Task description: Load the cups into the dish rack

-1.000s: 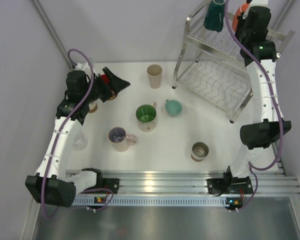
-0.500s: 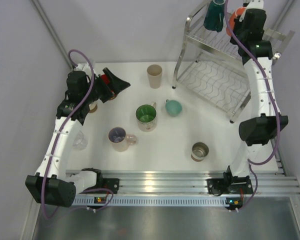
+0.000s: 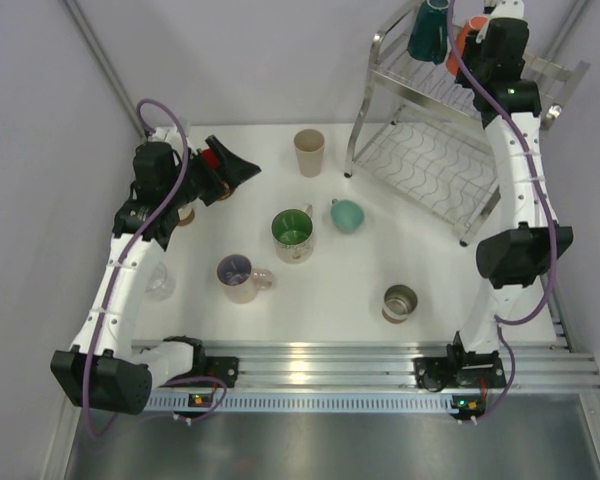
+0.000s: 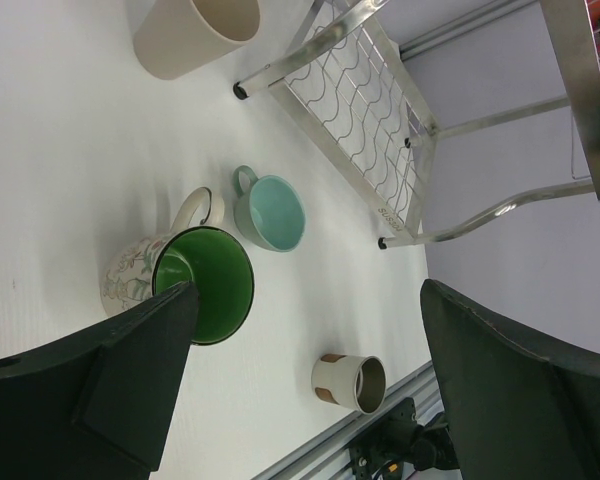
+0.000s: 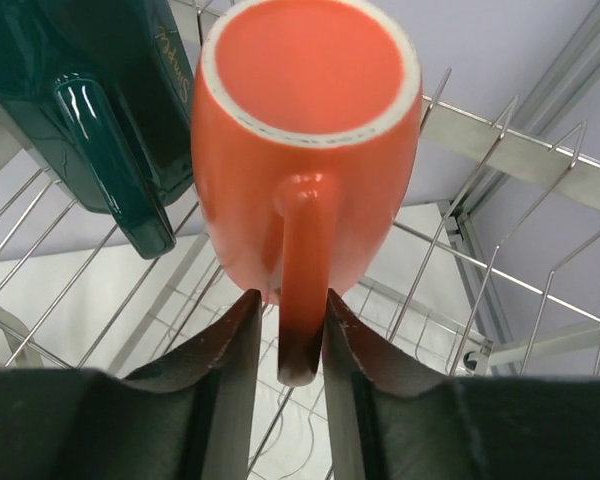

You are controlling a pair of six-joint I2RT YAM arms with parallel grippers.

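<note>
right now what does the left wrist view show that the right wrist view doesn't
Only the left wrist view: the beige cup, mint cup, green-lined mug and white-and-brown cup on the table. Only the right wrist view: the orange mug, its handle between the right end effector's fingers, and the dark teal mug beside it. Both show the dish rack's wire shelves.

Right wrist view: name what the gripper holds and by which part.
The right gripper brackets the handle of the orange mug on the dish rack; whether it actually grips cannot be told.
</note>
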